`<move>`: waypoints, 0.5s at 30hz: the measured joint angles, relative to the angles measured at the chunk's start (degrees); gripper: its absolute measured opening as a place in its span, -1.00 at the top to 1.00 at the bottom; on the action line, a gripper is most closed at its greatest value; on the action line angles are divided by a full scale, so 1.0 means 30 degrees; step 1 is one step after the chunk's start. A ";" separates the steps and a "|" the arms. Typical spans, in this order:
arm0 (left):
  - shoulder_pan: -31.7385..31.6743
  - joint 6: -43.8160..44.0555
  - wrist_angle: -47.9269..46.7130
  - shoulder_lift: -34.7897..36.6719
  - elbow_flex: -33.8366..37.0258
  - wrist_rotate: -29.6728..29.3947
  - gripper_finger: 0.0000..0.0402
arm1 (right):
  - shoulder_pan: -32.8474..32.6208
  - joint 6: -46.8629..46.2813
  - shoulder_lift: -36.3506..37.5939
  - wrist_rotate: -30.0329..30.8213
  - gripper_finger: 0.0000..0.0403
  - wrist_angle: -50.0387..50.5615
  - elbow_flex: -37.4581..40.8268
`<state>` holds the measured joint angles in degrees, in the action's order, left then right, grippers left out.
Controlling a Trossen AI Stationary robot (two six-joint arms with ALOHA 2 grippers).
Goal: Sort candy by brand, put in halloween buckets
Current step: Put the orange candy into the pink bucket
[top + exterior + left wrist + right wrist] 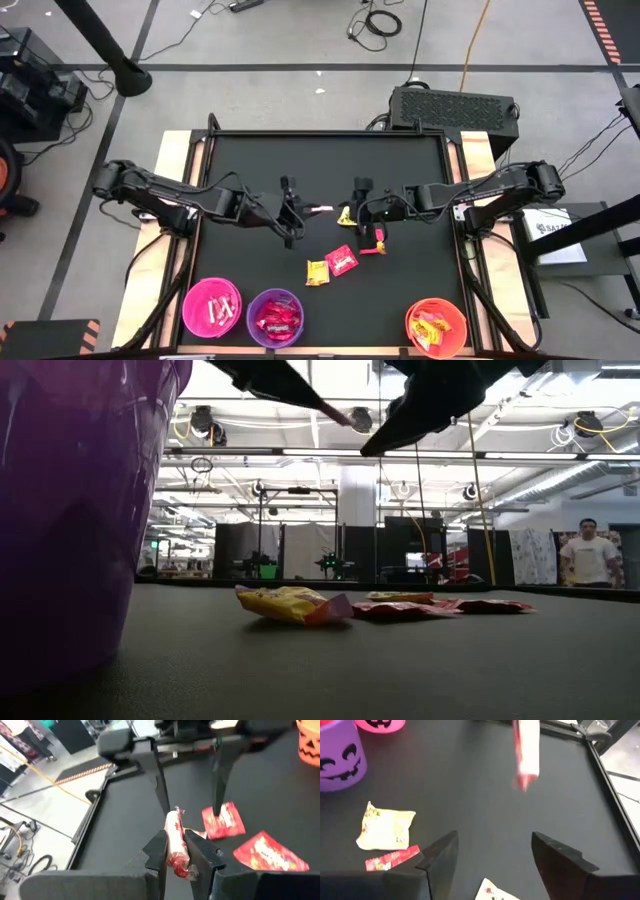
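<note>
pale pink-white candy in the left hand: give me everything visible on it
The pale pink-white candy is a small, long, round roll in a shiny crinkled wrapper, white with red print and a twisted end. The left hand is shut on its lower part, holding it above the black table, touching nothing else.

Four cameras, one tabletop [250, 160].
High looks straight down; low sits level beside the purple bucket [70, 510]; both wrist views face the same pale candy [176, 840].
</note>
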<state>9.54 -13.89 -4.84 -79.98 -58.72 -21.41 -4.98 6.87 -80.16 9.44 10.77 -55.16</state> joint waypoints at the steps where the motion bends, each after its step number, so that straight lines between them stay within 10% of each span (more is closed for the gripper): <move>1: 0.0000 0.0050 -0.0468 0.0305 0.0000 -0.0003 0.71 | 0.0010 -0.0011 0.0000 0.0010 -0.21 0.0136 0.0000; 15: -0.0906 0.0127 0.2431 0.4496 0.0007 -0.0583 0.72 | 0.0382 -0.0721 0.0000 -0.0194 -0.22 0.0675 -0.0007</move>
<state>6.82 -13.51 2.46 -66.49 -58.70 -23.16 -3.84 4.71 -80.16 8.86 12.80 -55.18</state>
